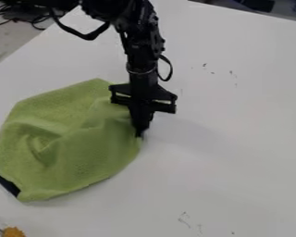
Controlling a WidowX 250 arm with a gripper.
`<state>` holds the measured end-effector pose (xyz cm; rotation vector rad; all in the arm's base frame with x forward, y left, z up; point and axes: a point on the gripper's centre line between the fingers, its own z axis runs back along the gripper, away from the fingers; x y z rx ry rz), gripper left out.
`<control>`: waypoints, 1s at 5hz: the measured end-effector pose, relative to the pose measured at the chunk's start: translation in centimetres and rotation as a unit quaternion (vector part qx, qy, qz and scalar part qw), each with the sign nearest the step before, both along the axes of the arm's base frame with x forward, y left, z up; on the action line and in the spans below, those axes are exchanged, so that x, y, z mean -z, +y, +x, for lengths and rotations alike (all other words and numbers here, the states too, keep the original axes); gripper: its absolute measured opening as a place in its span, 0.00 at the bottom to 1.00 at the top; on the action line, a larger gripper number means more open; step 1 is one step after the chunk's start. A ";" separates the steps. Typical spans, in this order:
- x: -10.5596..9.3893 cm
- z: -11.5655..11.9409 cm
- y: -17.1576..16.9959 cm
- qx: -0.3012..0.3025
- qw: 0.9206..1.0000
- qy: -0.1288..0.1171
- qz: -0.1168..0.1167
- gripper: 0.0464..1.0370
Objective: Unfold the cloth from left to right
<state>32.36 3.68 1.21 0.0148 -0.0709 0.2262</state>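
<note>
Cloth (83, 152) lies rumpled at the left of the desk (225, 139), and our tool (138, 131) looks closed, pinching the cloth's right edge. To open it well, we should keep that grip firm, lift only a little and draw the layer rightward in one slow, low sweep, easing down before release so the lower layer doesn't drag along. Its long axis seems to slant from lower left to upper right, the dark patch (7, 185) at the lower-left end.

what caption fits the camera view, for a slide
Robot gripper at the right edge of a rumpled green cloth on a white table
</note>
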 end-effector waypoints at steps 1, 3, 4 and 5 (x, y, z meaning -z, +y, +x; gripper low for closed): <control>-2.9 0.2 -1.3 -0.019 0.999 -0.014 0.022 0.01; -5.0 -2.4 -5.7 -0.066 0.996 -0.051 0.029 0.01; -5.2 -4.5 -7.7 -0.083 0.995 -0.058 0.027 0.01; -5.2 -7.2 -9.8 -0.102 0.992 -0.068 0.035 0.01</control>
